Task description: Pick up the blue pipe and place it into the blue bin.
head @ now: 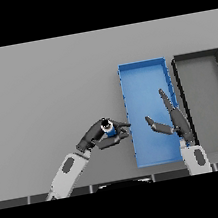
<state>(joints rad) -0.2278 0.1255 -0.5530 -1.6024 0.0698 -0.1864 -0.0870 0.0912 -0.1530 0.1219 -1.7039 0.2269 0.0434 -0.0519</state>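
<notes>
The blue pipe (pixel 108 128) is a short blue cylinder with a pale end, held in my left hand (pixel 97 136) just left of the blue bin (pixel 142 67). The fingers and thumb of that hand curl round the pipe, and it sits close to the bin's left wall near the front. The bin is a long blue rectangular tray right of centre. My right hand (pixel 176 121) hovers over the bin's right front part, fingers straight and thumb spread, holding nothing.
A dark grey bin (pixel 196 56) of similar shape stands right beside the blue one, at the far right. Grey tabletop stretches to the left and back.
</notes>
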